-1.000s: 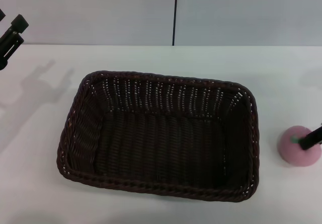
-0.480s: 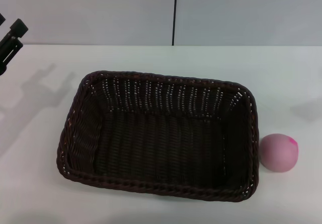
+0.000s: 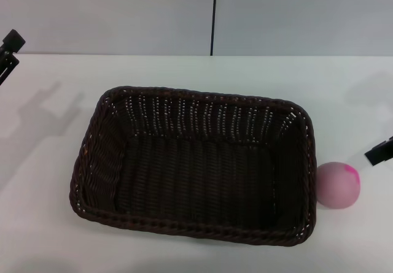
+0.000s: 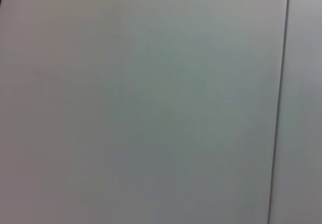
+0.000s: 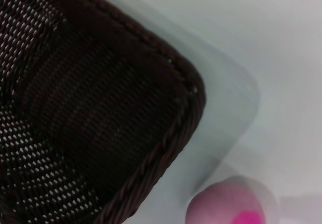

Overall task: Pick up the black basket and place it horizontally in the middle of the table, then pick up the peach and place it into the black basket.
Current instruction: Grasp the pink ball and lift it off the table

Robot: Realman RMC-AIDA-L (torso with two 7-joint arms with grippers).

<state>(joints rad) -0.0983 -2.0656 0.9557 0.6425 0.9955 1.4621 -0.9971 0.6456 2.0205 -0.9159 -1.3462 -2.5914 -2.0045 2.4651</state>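
1 peach near black basket rim | right hand just beside, grip unclear

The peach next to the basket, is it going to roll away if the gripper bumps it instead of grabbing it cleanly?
Probably. The peach is round and sits free on the flat table, so a nudge would likely roll it. The black basket on its left should stop it on that side. Its smooth surface may slip under the right gripper.
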